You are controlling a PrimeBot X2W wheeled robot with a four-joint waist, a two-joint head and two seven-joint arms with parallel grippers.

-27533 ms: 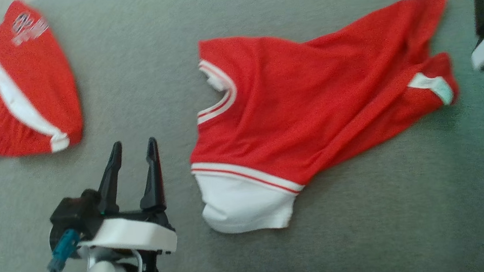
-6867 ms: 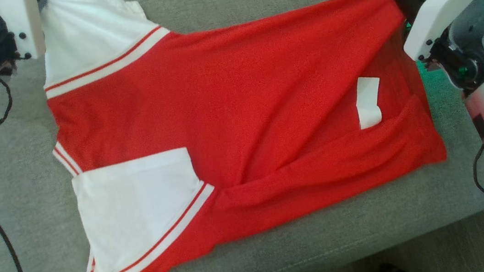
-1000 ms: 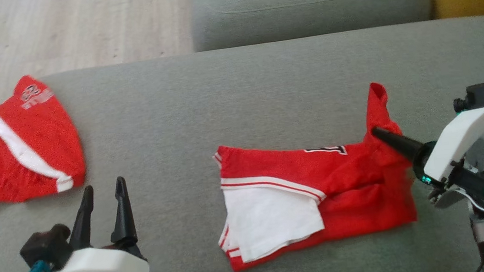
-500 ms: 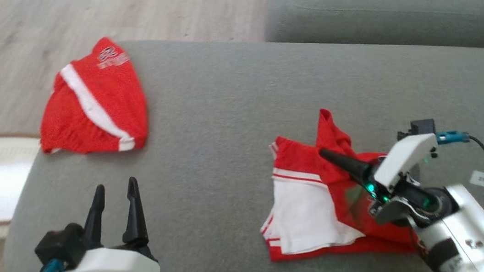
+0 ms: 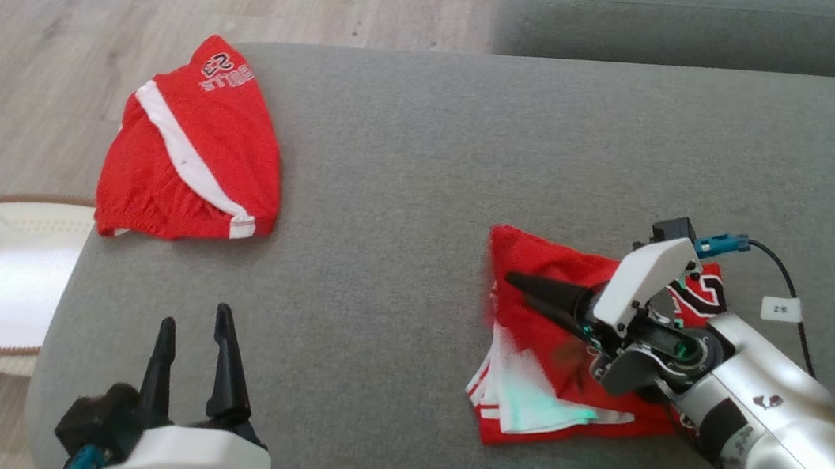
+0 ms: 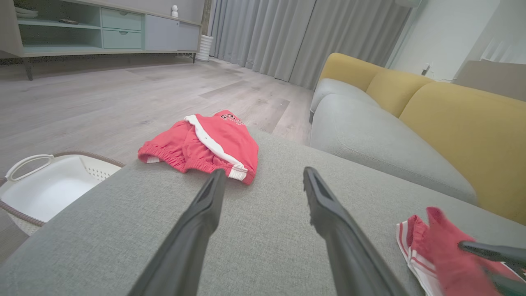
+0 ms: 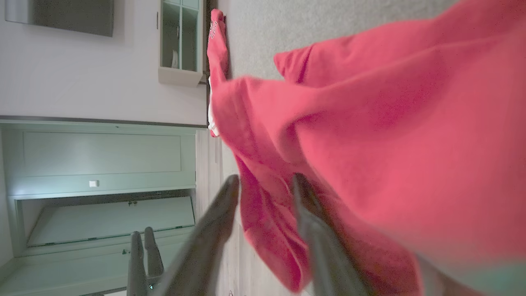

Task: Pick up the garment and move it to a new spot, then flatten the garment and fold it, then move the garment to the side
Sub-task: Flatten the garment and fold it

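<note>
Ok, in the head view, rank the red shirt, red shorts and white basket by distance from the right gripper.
1. Red shirt, between the right gripper's jaws.
2. Red shorts, far left on the couch.
3. White basket, on the floor past the couch's left end.

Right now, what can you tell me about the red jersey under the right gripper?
The red jersey looks like thin knit fabric with white, stripe-trimmed panels. Black-and-white lettering shows beside the arm. It lies folded into a rumpled bundle on the grey sofa cushion, near its front edge. The right gripper is letting go of a raised red fold of it.
</note>
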